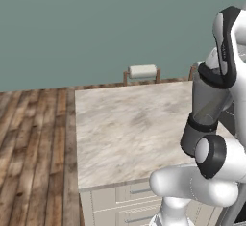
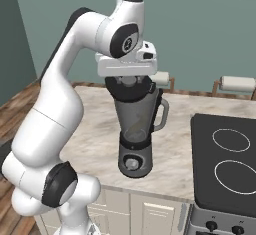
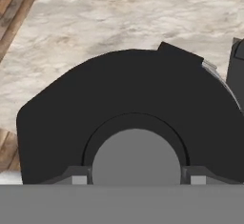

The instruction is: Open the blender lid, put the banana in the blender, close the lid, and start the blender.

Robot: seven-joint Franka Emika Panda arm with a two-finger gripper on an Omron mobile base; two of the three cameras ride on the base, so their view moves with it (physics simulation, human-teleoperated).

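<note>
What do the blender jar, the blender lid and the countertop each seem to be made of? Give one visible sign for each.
Blender jar: probably clear plastic or glass, smoky grey; you can see through it.
Blender lid: likely matte black plastic; flat and dull, with a grey knob.
Countertop: looks like polished stone or marble; beige with grey veining.

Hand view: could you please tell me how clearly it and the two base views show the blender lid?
Hand view: the blender lid looms large and evenly black, its grey knob flat-shaded, edges slightly soft. Right base view: the lid sits darkly under the pincer, the blender jar translucent. Left base view: the arm blocks only part of the blender.
</note>
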